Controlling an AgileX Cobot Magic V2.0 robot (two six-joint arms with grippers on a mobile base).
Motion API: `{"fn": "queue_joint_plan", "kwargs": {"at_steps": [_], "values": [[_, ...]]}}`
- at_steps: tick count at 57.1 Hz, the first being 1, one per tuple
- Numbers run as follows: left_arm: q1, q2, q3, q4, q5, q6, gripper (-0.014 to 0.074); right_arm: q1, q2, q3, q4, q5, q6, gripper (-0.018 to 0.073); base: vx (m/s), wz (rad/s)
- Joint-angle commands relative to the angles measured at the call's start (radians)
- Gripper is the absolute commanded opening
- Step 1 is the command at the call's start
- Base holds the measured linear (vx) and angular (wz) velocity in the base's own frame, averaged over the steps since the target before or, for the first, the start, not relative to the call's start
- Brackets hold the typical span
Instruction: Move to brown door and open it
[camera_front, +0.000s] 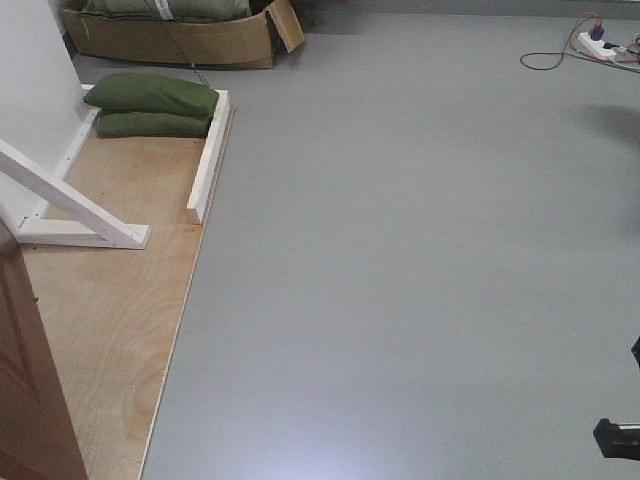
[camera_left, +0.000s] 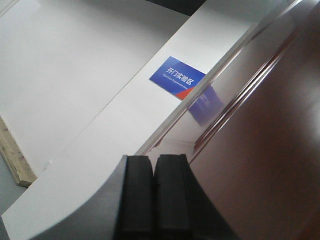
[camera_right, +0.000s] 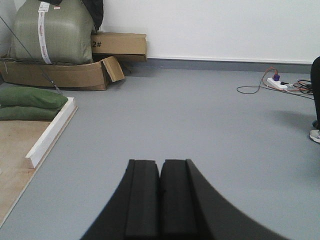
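Wood of the brown door (camera_front: 28, 400) filled the 8 o'clock corner of the front view. Only a narrow reddish strip of it showed, standing over a plywood sheet (camera_front: 110, 320). At 9 o'clock a white brace (camera_front: 75, 205) slanted down to a white foot on that sheet. At 10 o'clock 2 green sandbags (camera_front: 150, 105) lay stacked one on the other beside a white rail (camera_front: 208, 160). Past them, at 11 o'clock, sat a cardboard box (camera_front: 180, 42). Grey floor (camera_front: 420, 260) took up the middle and right, with a power strip (camera_front: 597, 45) and its cables at 2 o'clock. A dark part at 4 o'clock was too cut off to name.

In the left wrist view a white wall panel (camera_left: 70, 75) lay at 10 o'clock and a blue sign (camera_left: 177, 77) with white characters near 12 o'clock. The glossy door (camera_left: 270, 160) covered the 3 o'clock side, mirroring the sign. The left gripper (camera_left: 154, 170) sat at 6 o'clock, its 2 black pads pressed together with nothing between them. Whether it touched the door could not be told.

In the right wrist view the sandbags (camera_right: 30, 100) lay at 9 o'clock. The box (camera_right: 60, 75) was at 10 o'clock with an olive sack (camera_right: 50, 32) rising from it, and the power strip (camera_right: 276, 83) was at 2 o'clock. The right gripper (camera_right: 160, 172) hung at 6 o'clock over the floor (camera_right: 200, 120), pads together and holding nothing.
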Motion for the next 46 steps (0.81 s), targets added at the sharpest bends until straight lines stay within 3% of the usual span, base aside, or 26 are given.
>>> {"fn": "queue_joint_plan", "kwargs": {"at_steps": [1, 12, 20, 39, 46], "values": [[-0.006, -0.036, -0.029, -0.032, 0.069, -0.003, -0.0003, -0.002, -0.014, 0.005, -0.006, -0.083, -0.005, 0.0000, 0.00, 0.00], [-0.006, -0.070, -0.029, -0.031, 0.159, -0.003, -0.0003, -0.002, -0.014, 0.005, -0.006, -0.083, -0.005, 0.0000, 0.00, 0.00], [-0.005, -0.070, -0.029, -0.018, 0.143, 0.000, -0.0003, -0.002, -0.014, 0.005, -0.006, -0.083, -0.005, 0.0000, 0.00, 0.00], [-0.005, -0.053, -0.028, -0.018, -0.297, 0.000, -0.0003, -0.002, -0.014, 0.005, -0.006, -0.083, -0.005, 0.0000, 0.00, 0.00], [-0.005, -0.002, -0.028, 0.000, -0.297, 0.000, -0.0003, -0.002, -0.014, 0.005, -0.006, -0.083, -0.005, 0.0000, 0.00, 0.00]]}}
